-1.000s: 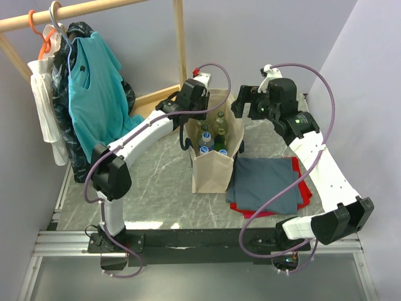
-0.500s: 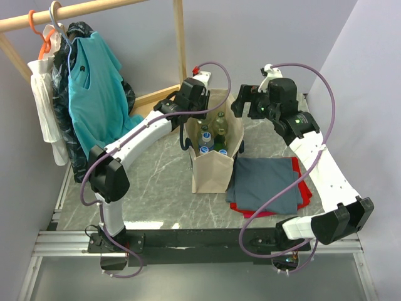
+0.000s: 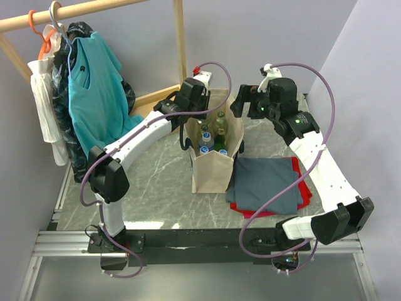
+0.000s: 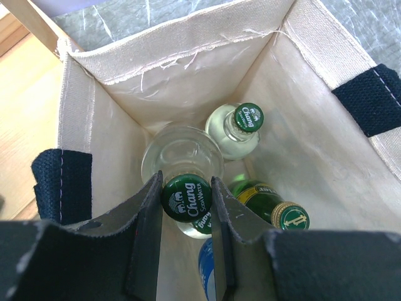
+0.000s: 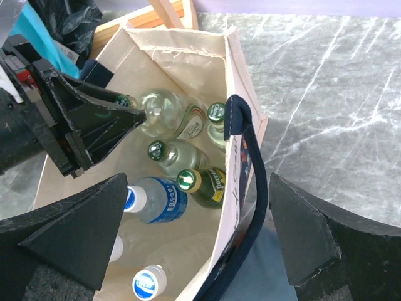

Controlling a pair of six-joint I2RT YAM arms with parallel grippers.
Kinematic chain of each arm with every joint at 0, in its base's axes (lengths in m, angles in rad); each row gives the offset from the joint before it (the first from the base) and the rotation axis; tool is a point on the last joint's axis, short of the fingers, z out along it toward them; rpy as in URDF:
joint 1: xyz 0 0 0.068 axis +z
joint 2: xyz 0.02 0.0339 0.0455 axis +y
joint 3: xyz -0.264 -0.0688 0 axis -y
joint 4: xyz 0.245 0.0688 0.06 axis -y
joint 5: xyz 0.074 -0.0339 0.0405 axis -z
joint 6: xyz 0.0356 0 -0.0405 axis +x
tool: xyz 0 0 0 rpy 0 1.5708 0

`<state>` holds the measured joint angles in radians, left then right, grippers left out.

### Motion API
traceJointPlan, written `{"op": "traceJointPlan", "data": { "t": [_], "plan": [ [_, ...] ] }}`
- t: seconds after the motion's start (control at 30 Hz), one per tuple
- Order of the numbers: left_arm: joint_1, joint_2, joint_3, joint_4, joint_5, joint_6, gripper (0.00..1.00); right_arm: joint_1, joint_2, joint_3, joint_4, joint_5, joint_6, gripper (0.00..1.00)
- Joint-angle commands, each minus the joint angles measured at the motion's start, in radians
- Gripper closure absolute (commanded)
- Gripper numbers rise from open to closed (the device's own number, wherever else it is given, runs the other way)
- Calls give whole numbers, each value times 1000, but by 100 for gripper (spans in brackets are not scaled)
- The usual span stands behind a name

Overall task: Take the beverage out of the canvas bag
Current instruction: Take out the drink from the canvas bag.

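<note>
Left wrist view looks straight down into the bag [image 4: 188, 63], and the left gripper [image 4: 187, 202] is closed narrow on the green cap [image 4: 187, 195] of a clear soda bottle [image 4: 182, 153]. One finger presses each side of the cap. That bottle stands upright inside the bag, against the wall by the left handle [image 4: 62, 185]. At its 1 o'clock stands a second clear bottle [image 4: 241, 128] with the same kind of green cap. At its 4 o'clock a green bottle [image 4: 260, 193] with a gold cap leans just beside it. A blue-capped bottle [image 4: 205, 276] peeks out at 6 o'clock, partly hidden under the fingers.

From the right wrist, the right gripper [image 5: 197, 180] hangs spread wide above the bag's right rim and touches nothing. The right handle [image 5: 254, 163] arches up between its fingers. Three water bottles [image 5: 156, 199] with blue caps stand toward the near end of the bag.

Seen from above, the bag stands upright near the middle of the table [image 3: 150, 182], with both arms reaching to its far end. The left arm comes in from 9 o'clock and the right from 3 o'clock. A folded grey cloth [image 3: 266, 182] lies on a red cloth [image 3: 238, 207] at the bag's 4 o'clock, touching its base. A teal shirt [image 3: 94, 88] hangs on a rack [image 3: 81, 9] at 10 o'clock.
</note>
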<state>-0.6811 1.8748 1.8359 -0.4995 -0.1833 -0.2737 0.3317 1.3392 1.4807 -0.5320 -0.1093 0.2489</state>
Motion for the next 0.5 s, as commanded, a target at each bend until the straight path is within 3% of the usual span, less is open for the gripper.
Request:
{"op": "traceJointPlan", "data": {
  "t": [0.0,0.47],
  "plan": [
    [-32,-100,62,79,54,-16,99,10,-14,4,36,-17,-10,0],
    [-44,-86,123,59,65,-15,99,7,-23,-22,47,-27,-36,0]
  ]
}}
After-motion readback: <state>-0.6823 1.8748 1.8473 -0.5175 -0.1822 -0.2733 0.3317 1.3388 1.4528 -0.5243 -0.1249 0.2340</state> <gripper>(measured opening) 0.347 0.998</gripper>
